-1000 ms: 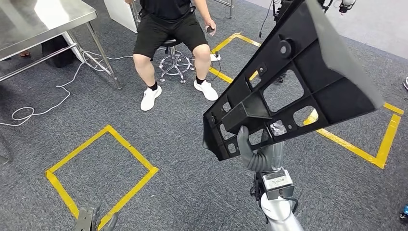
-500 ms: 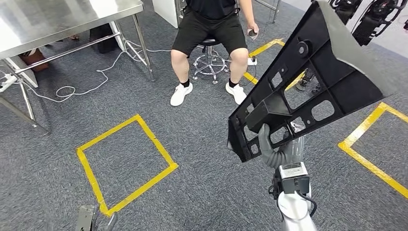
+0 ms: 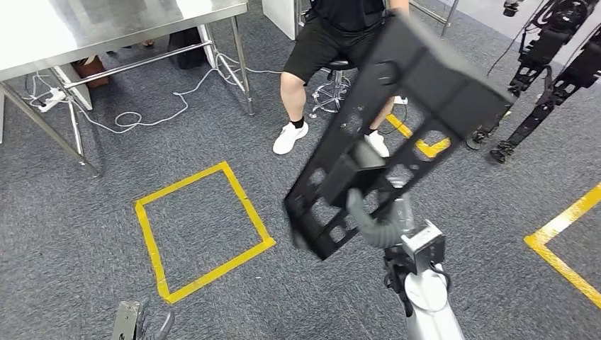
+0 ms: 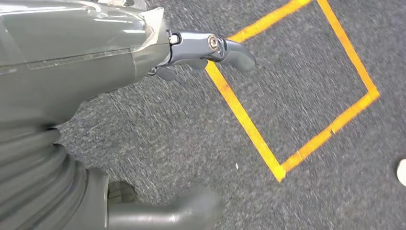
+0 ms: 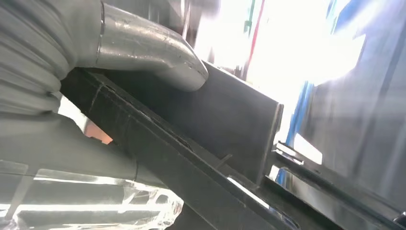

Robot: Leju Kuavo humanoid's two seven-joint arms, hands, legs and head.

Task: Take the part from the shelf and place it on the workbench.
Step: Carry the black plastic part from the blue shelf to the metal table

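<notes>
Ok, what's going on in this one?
The robot's right hand holds a large black ribbed part up in the air, tilted, over grey carpet. Its left hand hangs low and holds nothing, near a yellow taped square. A steel workbench stands off to the left, so the part is not yet set down. A person sits on a stool just beyond.

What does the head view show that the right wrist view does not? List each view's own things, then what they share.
Head view alone: the steel workbench, a seated person, a yellow tape square on the grey carpet, dark robot legs standing beyond, the left hand hanging low. Right wrist view alone: bright backlit windows and a blue upright behind the part. Both: the right hand gripping the black part, raised and tilted.
</notes>
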